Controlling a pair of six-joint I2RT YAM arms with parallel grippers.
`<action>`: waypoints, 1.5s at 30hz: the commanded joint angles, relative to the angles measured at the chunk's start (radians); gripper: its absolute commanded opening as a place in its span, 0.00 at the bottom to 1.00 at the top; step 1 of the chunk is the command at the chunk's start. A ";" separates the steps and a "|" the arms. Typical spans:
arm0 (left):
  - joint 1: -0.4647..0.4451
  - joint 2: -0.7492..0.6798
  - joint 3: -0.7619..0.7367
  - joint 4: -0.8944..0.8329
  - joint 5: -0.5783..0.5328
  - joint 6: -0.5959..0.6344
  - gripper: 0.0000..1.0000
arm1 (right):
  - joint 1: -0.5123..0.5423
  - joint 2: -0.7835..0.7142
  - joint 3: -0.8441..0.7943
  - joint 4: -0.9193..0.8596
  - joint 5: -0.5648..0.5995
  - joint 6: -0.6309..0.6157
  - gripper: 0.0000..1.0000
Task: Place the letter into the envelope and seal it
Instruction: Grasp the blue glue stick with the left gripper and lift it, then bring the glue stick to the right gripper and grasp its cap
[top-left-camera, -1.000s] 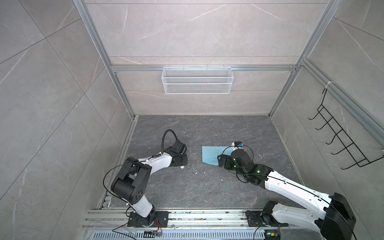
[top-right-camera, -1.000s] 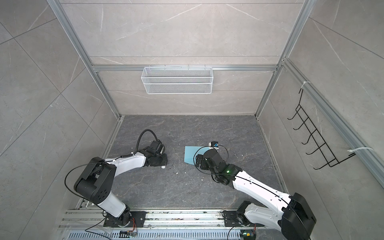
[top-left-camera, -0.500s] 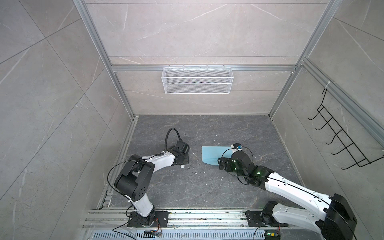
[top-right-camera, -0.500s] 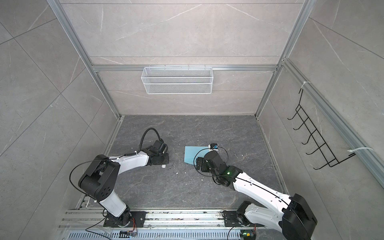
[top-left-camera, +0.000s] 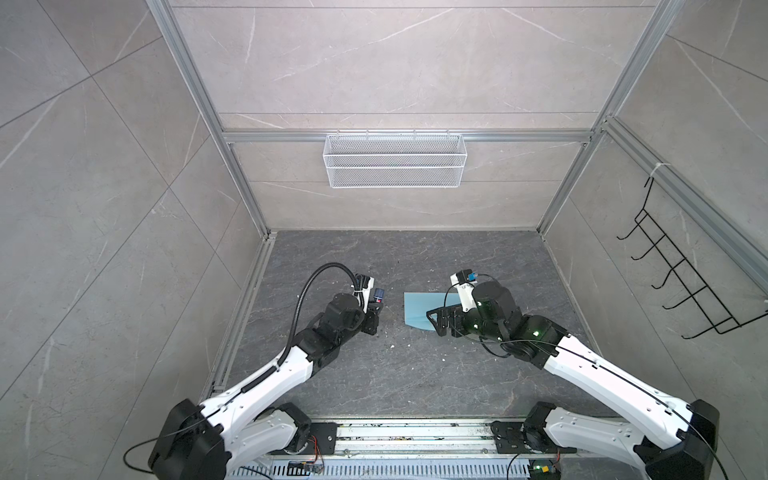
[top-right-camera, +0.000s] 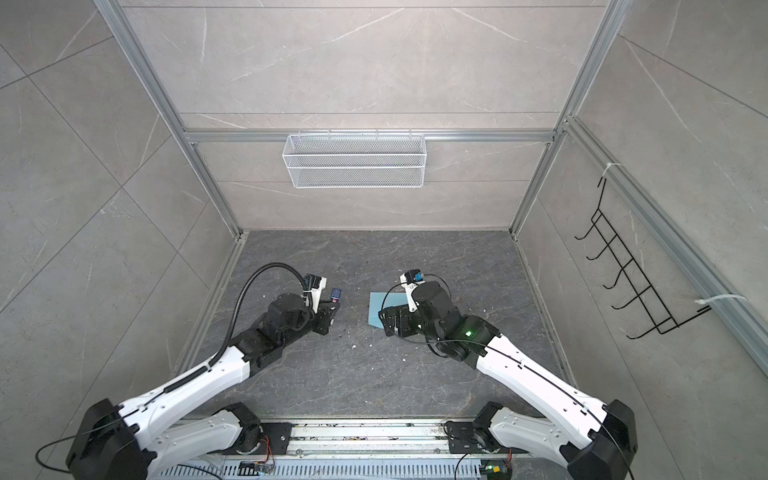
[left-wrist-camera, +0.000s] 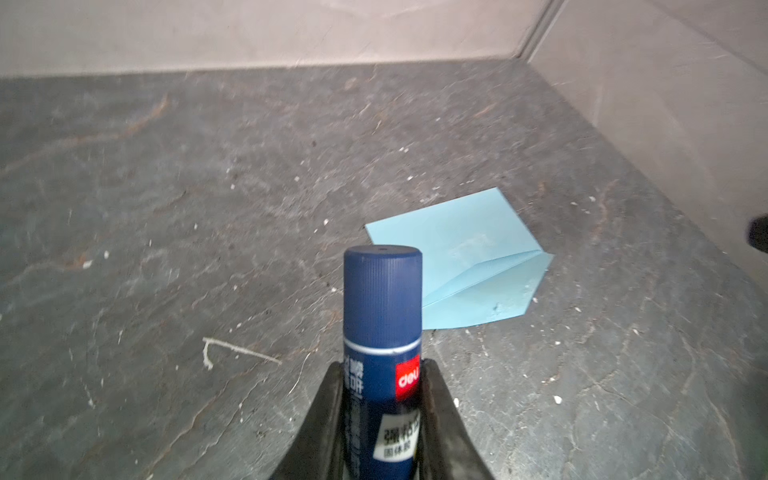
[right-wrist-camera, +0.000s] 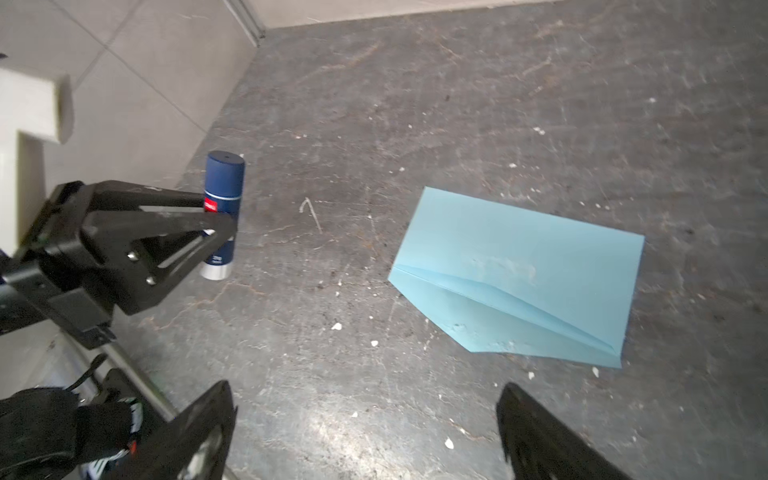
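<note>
While our left gripper (left-wrist-camera: 382, 370) clamps the capped glue stick (left-wrist-camera: 380, 324) upright, the envelope (right-wrist-camera: 519, 257) lies flat on the table (right-wrist-camera: 415, 83) near our right gripper (right-wrist-camera: 365, 388), jaws wide apart and empty. No letter shows; we judge sealing is in hand: next, the cap (left-wrist-camera: 382, 274) must come off.

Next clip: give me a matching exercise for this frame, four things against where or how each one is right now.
Things:
1. glue stick
2. envelope
3. right gripper
4. wire basket

States:
A. hangs on the back wall
B. open, holding nothing
C. clamped in the left gripper
D. lies flat on the table

Pairs: 1-C, 2-D, 3-B, 4-A
</note>
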 joint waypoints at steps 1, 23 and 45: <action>-0.025 -0.045 -0.019 0.091 0.020 0.129 0.00 | -0.004 0.002 0.094 -0.137 -0.128 -0.086 0.99; -0.093 -0.111 -0.186 0.359 0.259 0.454 0.00 | -0.002 0.269 0.346 -0.232 -0.381 -0.039 0.90; -0.098 -0.112 -0.200 0.359 0.328 0.503 0.00 | -0.001 0.390 0.348 -0.118 -0.467 0.023 0.47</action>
